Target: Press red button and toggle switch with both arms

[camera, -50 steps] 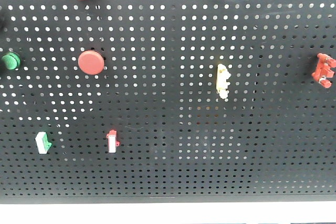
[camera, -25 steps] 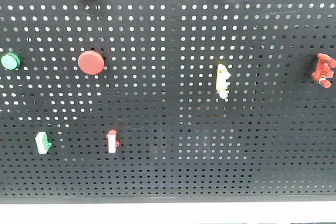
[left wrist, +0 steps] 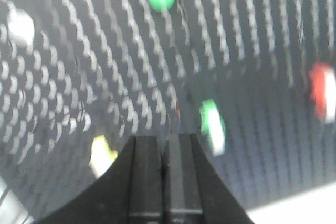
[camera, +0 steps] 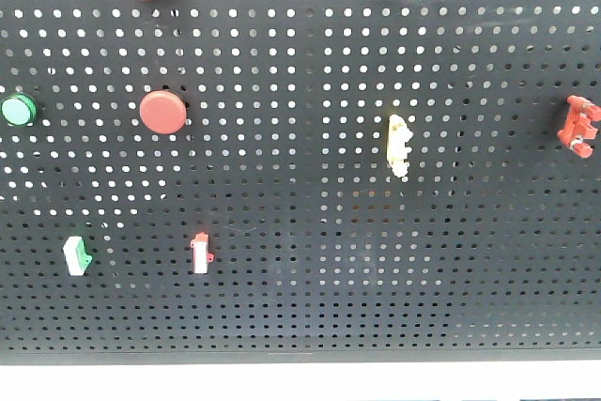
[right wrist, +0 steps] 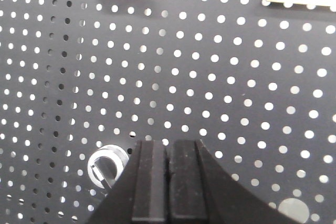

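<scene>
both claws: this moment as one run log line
left claw: shut, empty, facing pegboard, view blurred | right claw: shut, empty, silver knob beside it | lower red button: no arm on it

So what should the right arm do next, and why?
Probably slide the right gripper sideways toward the silver selector switch. Its jaws are shut and face bare pegboard, with the switch just beside them.

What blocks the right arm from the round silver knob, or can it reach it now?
Probably yes. The right wrist view shows the shut right claw facing the pegboard, with the silver knob close beside its tip. Nothing lies between them.
</scene>
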`<state>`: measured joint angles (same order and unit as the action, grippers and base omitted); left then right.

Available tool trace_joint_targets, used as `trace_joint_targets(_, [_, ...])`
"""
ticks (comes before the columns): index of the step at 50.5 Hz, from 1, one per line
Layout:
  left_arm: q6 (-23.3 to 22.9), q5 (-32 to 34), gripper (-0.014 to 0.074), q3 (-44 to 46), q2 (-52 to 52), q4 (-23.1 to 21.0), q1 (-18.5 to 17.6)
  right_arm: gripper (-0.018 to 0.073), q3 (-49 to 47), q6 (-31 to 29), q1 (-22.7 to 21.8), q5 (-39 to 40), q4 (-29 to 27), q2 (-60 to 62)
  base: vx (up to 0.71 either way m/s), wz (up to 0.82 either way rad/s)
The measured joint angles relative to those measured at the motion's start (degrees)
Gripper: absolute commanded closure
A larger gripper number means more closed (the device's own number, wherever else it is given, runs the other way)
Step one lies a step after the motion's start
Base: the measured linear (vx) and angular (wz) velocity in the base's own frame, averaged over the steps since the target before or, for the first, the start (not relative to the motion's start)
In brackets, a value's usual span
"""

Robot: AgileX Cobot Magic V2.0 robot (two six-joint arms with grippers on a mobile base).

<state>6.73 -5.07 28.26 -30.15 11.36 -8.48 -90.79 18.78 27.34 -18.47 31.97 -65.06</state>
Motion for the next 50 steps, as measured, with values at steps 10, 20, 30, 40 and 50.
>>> trace_joint_targets(10, [4.8,5.1,0.0594,-16.0,16.1,-9.7,3.4,0.0563,0.0,0.0,0.0,0.0,0.0,0.0,0.0,0.0])
trace_joint_targets(20, [0.5,7.3,0.0594,-29.0,29.8,-10.0,9.4,0.0563,0.0,0.0,0.0,0.0,0.0,-0.1,0.0,0.0])
trace_joint_targets(30, [-0.2,4.6,0.0594,-29.9,30.8,-10.4,9.1,0.0563,0.0,0.0,0.0,-0.6,0.0,0.0,0.0,0.0])
trace_joint_targets(40, [-0.3,2.6,0.0594,-29.9,30.8,-10.6,7.6,0.0563,0.0,0.0,0.0,-1.2,0.0,0.0,0.0,0.0])
trace_joint_targets(50, [-0.3,2.6,0.0594,-29.9,30.8,-10.8,7.6,0.0563,0.0,0.0,0.0,-1.2,0.0,0.0,0.0,0.0])
